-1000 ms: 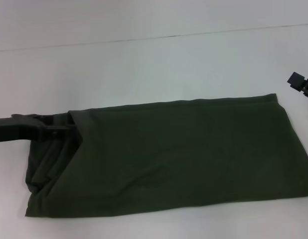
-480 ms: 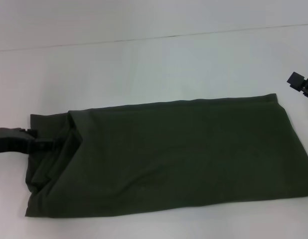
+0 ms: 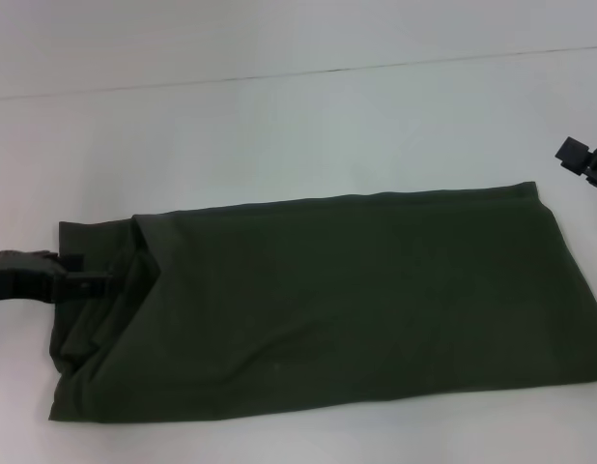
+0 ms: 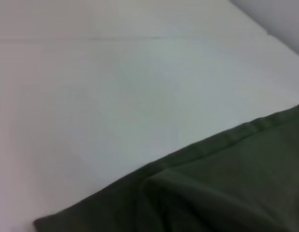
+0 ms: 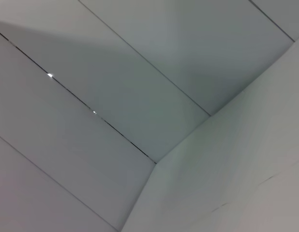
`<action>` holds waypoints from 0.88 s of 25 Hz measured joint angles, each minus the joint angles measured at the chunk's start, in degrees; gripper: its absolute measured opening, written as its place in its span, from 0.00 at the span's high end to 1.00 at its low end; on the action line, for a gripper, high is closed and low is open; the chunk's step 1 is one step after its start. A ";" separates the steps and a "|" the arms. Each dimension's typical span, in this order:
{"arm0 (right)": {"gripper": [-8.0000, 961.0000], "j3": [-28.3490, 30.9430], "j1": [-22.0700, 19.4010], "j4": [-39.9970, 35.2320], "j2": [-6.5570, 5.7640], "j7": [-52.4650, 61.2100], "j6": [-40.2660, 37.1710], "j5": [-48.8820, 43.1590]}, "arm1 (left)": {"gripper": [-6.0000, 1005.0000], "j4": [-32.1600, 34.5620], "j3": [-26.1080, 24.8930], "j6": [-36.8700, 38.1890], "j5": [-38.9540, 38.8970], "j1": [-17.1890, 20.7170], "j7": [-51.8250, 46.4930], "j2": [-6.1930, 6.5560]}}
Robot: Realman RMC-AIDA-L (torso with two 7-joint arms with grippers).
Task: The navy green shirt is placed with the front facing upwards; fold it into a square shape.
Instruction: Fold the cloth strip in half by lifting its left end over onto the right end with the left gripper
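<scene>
- Lying flat on the white table [image 3: 279, 126]: the navy green shirt [image 3: 356, 300], already folded into one long strip, plain side up, no letters showing.
- Stretching from the left side of the table right across to the far right.
- Bunching up a little at the left end, with one flap turned over and a crease running slantwise.
- Hovering low at that bunched left end: the left gripper [image 3: 103, 281], its thin tip just over the edge of the cloth.
- Sliding back toward the left since a second ago, when reaching further in over the folded corner.
- Uncovering more of the top left corner of the cloth that way.
- Keeping the tip wide open, not pinching cloth.
- Waiting far off at the right edge of the table: the right gripper [image 3: 583, 163], touching nothing, fingers not clear enough for telling.
- Still needing folding end to end, probably, for making a square.
</scene>
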 joint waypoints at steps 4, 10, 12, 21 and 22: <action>0.46 -0.06 0.10 0.01 0.01 0.02 0.00 0.00 | 0.08 0.40 -0.13 2.74 -2.72 -0.32 1.01 0.16; 0.46 -0.08 0.16 0.00 0.03 -0.03 0.07 0.00 | 0.09 0.66 0.16 9.32 -6.73 -0.41 5.87 -0.25; 0.46 -0.07 0.15 0.00 0.08 -0.04 0.13 0.00 | 0.09 0.27 0.45 9.93 -6.93 -0.58 6.56 -0.52; 0.46 -0.19 0.15 0.00 0.23 0.03 0.41 0.00 | 0.12 -0.71 2.71 11.15 -7.29 -0.85 8.84 -2.33; 0.46 -0.19 0.14 0.00 0.25 0.02 0.42 0.00 | 0.13 -0.71 2.85 11.31 -7.44 -0.85 8.93 -2.41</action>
